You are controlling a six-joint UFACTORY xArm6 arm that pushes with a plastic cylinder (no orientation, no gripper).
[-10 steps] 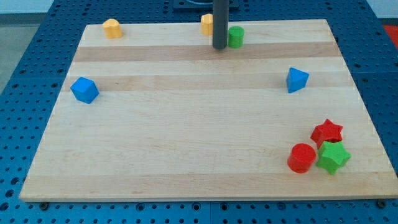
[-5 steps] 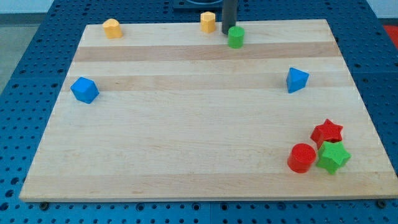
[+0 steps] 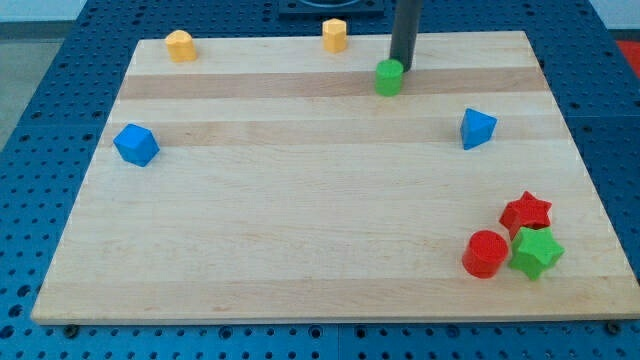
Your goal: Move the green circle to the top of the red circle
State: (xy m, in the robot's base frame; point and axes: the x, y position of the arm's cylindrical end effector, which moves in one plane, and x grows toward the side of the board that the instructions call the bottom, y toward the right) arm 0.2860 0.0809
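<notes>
The green circle [image 3: 389, 77] sits near the top middle of the wooden board [image 3: 300, 220]. My tip [image 3: 402, 70] is just above and to the right of it, touching or nearly touching its upper right edge. The red circle [image 3: 485, 253] lies at the bottom right, far below the green circle. It touches a green star [image 3: 536, 251] on its right, and a red star [image 3: 526, 212] sits just above that pair.
A blue triangular block [image 3: 477, 128] lies between the green circle and the red circle, toward the right. A blue block [image 3: 136, 145] sits at the left. Two yellow blocks [image 3: 180, 45] [image 3: 334, 34] stand along the top edge.
My tip moved from the green circle's left side around its top to its upper right. The green circle slid a little down and to the right.
</notes>
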